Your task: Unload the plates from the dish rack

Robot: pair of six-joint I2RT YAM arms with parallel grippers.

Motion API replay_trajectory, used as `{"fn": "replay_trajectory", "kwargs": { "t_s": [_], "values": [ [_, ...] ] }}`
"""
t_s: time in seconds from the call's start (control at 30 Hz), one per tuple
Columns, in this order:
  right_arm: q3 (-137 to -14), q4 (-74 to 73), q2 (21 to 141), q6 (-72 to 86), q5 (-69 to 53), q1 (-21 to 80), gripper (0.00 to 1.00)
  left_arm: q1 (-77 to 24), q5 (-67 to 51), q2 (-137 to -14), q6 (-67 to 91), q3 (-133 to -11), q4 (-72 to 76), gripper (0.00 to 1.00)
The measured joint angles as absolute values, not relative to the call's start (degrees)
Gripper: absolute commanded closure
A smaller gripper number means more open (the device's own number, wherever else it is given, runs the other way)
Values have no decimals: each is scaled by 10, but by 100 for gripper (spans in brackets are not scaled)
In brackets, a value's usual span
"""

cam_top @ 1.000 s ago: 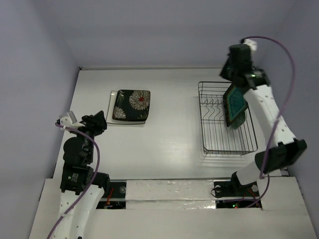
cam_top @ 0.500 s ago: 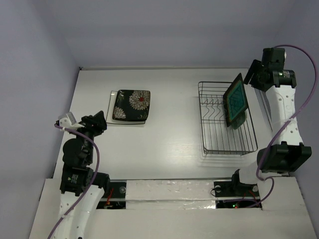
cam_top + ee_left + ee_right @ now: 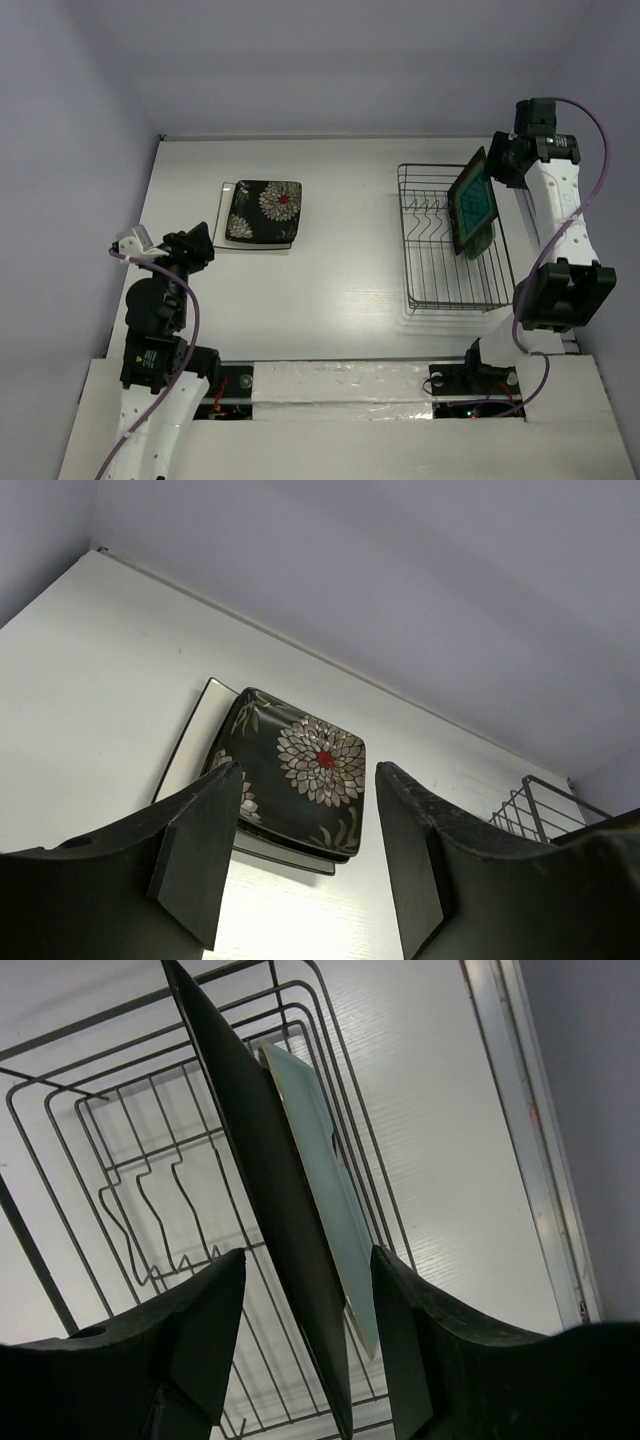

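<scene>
The wire dish rack (image 3: 455, 270) stands at the right of the table. A teal plate (image 3: 472, 205) with a dark rim leans upright in it, and a pale green plate (image 3: 484, 240) sits just behind. My right gripper (image 3: 500, 165) hovers at the rack's far right corner, open. In the right wrist view its jaws (image 3: 305, 1360) straddle the teal plate's dark back (image 3: 270, 1190) and the pale green plate (image 3: 330, 1210) without gripping either. At the left, the black flowered plate (image 3: 265, 212) lies on the white plate (image 3: 226, 215). My left gripper (image 3: 195, 245) is open and empty, short of that stack.
The left wrist view looks past its open jaws (image 3: 305, 870) at the flowered plate (image 3: 300, 770) on the white plate (image 3: 195, 730). The rack's tines (image 3: 160, 1210) stand left of the teal plate. The table's right edge strip (image 3: 530, 1140) runs close beside the rack.
My right gripper swung from behind the rack to its right side and opened. It then edged back toward the teal plate. The plates and left arm have not moved.
</scene>
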State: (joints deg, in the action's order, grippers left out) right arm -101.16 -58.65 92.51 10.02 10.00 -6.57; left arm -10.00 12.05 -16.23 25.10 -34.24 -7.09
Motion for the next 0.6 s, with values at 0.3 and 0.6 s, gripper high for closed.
{"fn": "replay_trajectory", "kwargs": {
  "t_s": [0.3, 0.6],
  "values": [
    [-990, -584, 943, 98, 88, -66, 62, -101, 121, -163, 251, -342, -71, 47],
    [-988, -583, 957, 98, 83, -63, 68, -101, 121, -165, 251, -342, -71, 47]
  ]
}}
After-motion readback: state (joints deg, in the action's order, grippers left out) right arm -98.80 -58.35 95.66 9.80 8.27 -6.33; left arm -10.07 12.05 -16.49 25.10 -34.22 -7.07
